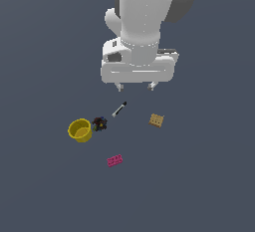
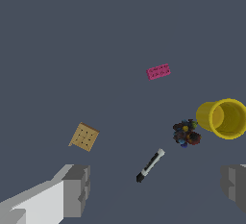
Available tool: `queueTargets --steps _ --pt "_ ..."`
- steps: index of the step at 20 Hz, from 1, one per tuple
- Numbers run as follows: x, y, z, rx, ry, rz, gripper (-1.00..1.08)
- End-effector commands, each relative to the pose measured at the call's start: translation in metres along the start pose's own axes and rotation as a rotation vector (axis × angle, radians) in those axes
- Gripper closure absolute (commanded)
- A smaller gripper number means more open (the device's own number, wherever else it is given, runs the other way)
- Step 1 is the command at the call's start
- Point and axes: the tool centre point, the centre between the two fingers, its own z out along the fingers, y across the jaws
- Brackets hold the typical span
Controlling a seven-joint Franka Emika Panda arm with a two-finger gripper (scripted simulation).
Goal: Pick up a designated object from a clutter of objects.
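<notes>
Showing the opening stage of the pick, the two views recorded the gripper (image 1: 135,86) raised above the surface with its jaws spread wide and nothing between them; in the wrist view the two grey fingers (image 2: 77,189) stood at opposite edges of the picture with bare floor in the gap. The designated object, a small flat pink brick (image 1: 114,161) with studs on top, lay flat and alone on the grey surface (image 1: 209,176), untouched and well apart from the claw. In the exterior view it sat lower in the picture than all other items, below the yellow cup (image 1: 80,130) and slightly toward that view's right of it. The cup lay just beside a dark lump (image 1: 99,123), the two close enough that contact could not be ruled out. A thin black-and-white stick (image 1: 119,109) lay nearest the gripper, almost beneath it, and a tan block (image 1: 157,120) rested toward the exterior view's right, apart from the rest. Judged from this arrangement, no part of the task was yet done: the approach over the brick, the descent, the closing and the lift all remained. The brick's open surroundings suggested a clear descent, though its low, flat form would likely demand a low closing height.
</notes>
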Motion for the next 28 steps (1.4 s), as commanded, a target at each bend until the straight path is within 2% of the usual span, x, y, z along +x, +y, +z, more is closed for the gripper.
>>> queueTargets --steps 1,10,16,22,28 --pt "0.000 0.000 0.000 0.000 0.000 0.000 -0.92" --pt "-0.001 -0.028 0.010 0.025 -0.007 -0.040 -0.92" --pt "0.000 -0.027 0.010 0.025 -0.007 -0.030 -0.92" --pt "0.010 -0.023 0.019 0.032 -0.008 0.035 -0.92" --pt "0.028 -0.015 0.037 0.041 -0.011 0.157 -0.92"
